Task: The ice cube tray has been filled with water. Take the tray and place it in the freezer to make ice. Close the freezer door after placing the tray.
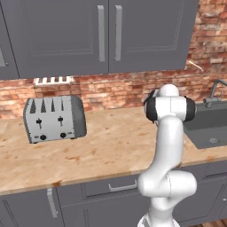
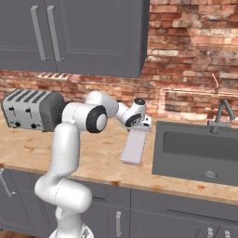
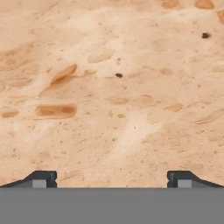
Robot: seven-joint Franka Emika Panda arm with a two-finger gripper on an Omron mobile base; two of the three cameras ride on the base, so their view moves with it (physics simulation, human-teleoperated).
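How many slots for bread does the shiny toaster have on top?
4. The toaster stands at the left of the wooden counter, against the brick wall, and its four slots run side by side across its top, as the right base view also shows.

Both base views look down from behind, sharing the counter (image 1: pixel 111 150) and toaster (image 1: pixel 54 119); hand view close above countertop.

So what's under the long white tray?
The ice cube tray lies flat on the wooden counter, beside the sink. Whatever might be beneath the tray itself is covered. The open gripper looks at bare counter.
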